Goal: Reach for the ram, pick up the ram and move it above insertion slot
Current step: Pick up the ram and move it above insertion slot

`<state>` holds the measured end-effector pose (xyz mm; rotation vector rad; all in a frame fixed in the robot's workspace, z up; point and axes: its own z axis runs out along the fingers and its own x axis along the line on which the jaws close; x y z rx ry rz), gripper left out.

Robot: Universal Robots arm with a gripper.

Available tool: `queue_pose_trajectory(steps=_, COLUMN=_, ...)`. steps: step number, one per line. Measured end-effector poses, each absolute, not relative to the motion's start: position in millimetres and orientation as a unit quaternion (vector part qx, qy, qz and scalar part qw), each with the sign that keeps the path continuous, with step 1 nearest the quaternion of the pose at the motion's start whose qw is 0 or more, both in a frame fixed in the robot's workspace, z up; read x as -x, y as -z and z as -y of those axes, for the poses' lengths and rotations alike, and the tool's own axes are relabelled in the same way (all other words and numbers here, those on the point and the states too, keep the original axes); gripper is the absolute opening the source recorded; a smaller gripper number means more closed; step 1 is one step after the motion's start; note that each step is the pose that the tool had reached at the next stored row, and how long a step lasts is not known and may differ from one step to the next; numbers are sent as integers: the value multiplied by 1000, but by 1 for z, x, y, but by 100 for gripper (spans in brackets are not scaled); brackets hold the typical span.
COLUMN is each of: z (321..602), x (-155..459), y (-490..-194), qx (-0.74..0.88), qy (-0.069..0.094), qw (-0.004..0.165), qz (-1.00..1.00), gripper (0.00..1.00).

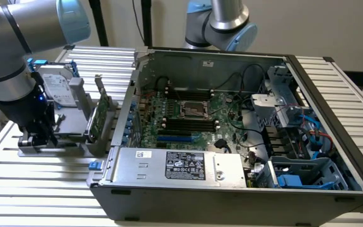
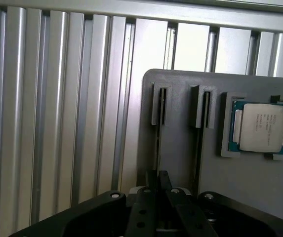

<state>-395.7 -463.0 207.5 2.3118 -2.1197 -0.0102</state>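
Observation:
My gripper [image 1: 39, 138] is down at the grey holder [image 1: 68, 142] on the exterior view's left, outside the computer case. In the wrist view the holder plate [image 2: 181, 148] has two narrow grooves. The ram [image 2: 157, 148] stands edge-on in one groove as a thin dark strip that runs in between my fingertips. My gripper [image 2: 158, 181] has its dark fingers [image 2: 150, 178] drawn together on that strip. The black memory slots [image 1: 188, 124] lie on the motherboard inside the open case, well to the exterior view's right of the gripper.
A silver hard drive [image 1: 58, 90] and a green card with a metal bracket [image 1: 102, 111] stand upright in the holder beside my arm. A processor chip [image 2: 261, 127] sits in a pocket of the plate. The open case [image 1: 232, 189] holds cables, a power supply [image 1: 181, 166] and a second arm's base [image 1: 222, 23] behind.

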Motion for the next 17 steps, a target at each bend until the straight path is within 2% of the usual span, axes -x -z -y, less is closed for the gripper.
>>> queue_pose_trajectory(steps=6, z=463, x=396, y=-223, qx=-737, qy=3, qw=2, qz=676, gripper=13)
queue_pose_trajectory(steps=17, z=464, x=393, y=-272, qx=-737, qy=3, qw=3, qz=676, gripper=13)
